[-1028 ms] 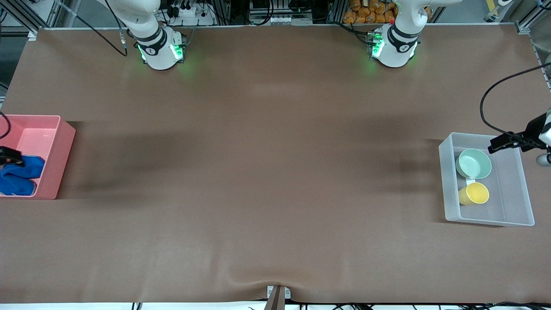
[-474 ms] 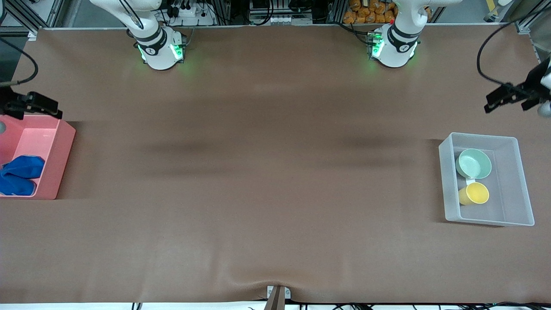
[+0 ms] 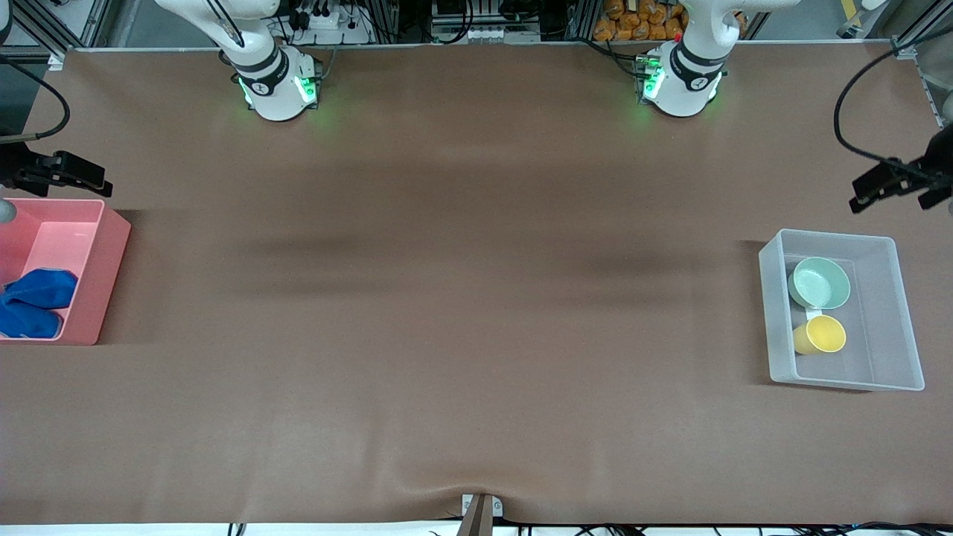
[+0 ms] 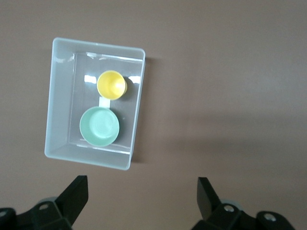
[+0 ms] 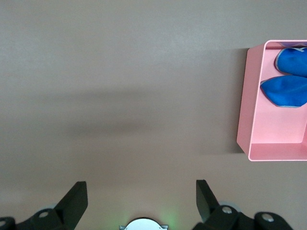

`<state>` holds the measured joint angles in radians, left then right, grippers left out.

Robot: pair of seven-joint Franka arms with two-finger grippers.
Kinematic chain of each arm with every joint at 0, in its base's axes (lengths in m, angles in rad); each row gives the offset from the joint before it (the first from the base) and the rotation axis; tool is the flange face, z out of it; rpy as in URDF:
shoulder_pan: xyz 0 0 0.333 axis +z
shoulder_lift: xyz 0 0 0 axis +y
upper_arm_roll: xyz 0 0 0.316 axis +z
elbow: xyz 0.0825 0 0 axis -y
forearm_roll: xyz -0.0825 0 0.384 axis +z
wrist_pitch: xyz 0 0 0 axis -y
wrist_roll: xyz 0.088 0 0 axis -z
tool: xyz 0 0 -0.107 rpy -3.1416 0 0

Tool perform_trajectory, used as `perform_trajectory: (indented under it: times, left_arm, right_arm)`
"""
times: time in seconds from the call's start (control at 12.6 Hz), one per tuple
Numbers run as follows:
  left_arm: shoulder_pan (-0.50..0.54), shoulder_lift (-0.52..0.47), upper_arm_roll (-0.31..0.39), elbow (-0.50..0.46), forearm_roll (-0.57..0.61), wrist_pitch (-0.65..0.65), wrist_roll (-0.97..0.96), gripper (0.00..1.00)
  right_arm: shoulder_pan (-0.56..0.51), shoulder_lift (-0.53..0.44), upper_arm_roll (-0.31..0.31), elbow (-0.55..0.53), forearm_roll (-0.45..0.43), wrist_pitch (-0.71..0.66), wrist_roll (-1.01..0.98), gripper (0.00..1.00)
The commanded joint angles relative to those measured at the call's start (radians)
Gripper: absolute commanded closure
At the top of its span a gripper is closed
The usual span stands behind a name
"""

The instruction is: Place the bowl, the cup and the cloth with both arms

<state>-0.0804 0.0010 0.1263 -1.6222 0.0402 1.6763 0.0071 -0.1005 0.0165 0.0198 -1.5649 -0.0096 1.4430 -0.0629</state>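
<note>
Resting in the clear bin (image 3: pixel 890 313) at the left arm's end of the table, the bowl (image 3: pixel 820 283) and cup (image 3: pixel 821 334) stand close together, the cup nearer the front camera, while the cloth (image 3: pixel 33 304) lies bunched in the pink bin (image 3: pixel 104 268) at the right arm's end. All three look placed, so I judge the task at its close, with only pulling clear to follow. Left gripper (image 3: pixel 897 186) and right gripper (image 3: pixel 59 173) hang over bare table beside their bins, jaws spread wide, holding nothing.
</note>
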Motion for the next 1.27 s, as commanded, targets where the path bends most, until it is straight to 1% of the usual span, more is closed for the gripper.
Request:
perform_trajectory:
  times: [0.0, 0.24, 0.4, 1.19]
  left_arm:
    - [-0.001, 0.021, 0.0, 0.068, 0.018, -0.047, 0.01, 0.0]
    - [-0.001, 0.021, -0.002, 0.096, 0.01, -0.053, 0.014, 0.0]
    - [0.008, 0.019, 0.01, 0.096, -0.058, -0.056, 0.016, 0.0]
    - [0.002, 0.014, 0.003, 0.093, -0.069, -0.069, 0.016, 0.0]
  right_arm:
    - [-0.005, -0.032, 0.003, -0.024, 0.022, 0.013, 0.008, 0.0]
    - [0.001, -0.029, 0.008, -0.012, 0.022, 0.059, 0.008, 0.0]
    - [0.018, -0.029, 0.008, 0.003, 0.019, 0.066, 0.008, 0.0]
    - [0.015, -0.024, 0.005, 0.002, 0.016, 0.065, -0.009, 0.0]
